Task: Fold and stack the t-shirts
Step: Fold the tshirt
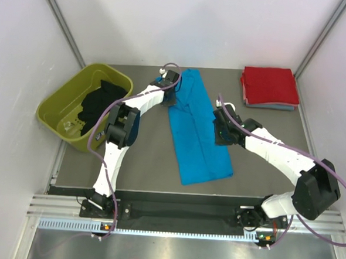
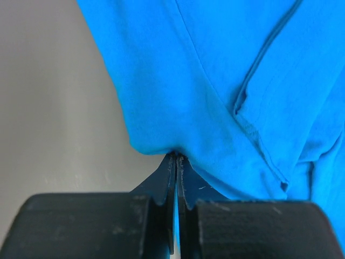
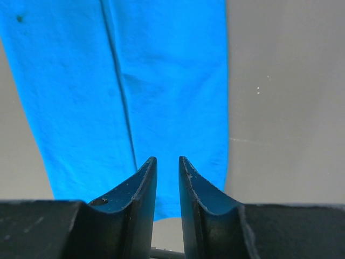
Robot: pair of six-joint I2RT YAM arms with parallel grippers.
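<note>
Top view, left: olive-green tub (image 1: 56, 113) at the left edge of the table (image 1: 142, 157), black t-shirt (image 1: 101, 101) heaped inside.

Centre: turquoise t-shirt (image 1: 196, 131) lies flat as a long strip, running from upper centre to lower centre of frame.

Left gripper (image 2: 176, 161) at the strip's upper left edge, jaws together, pinching the cloth hem.

Right gripper (image 3: 167, 164) at the strip's right edge, mid-length; jaws a narrow gap apart, nothing seen clamped.

Upper right: red t-shirt (image 1: 269, 85) folded square, stacked on folded grey-blue t-shirt (image 1: 280, 107).
</note>
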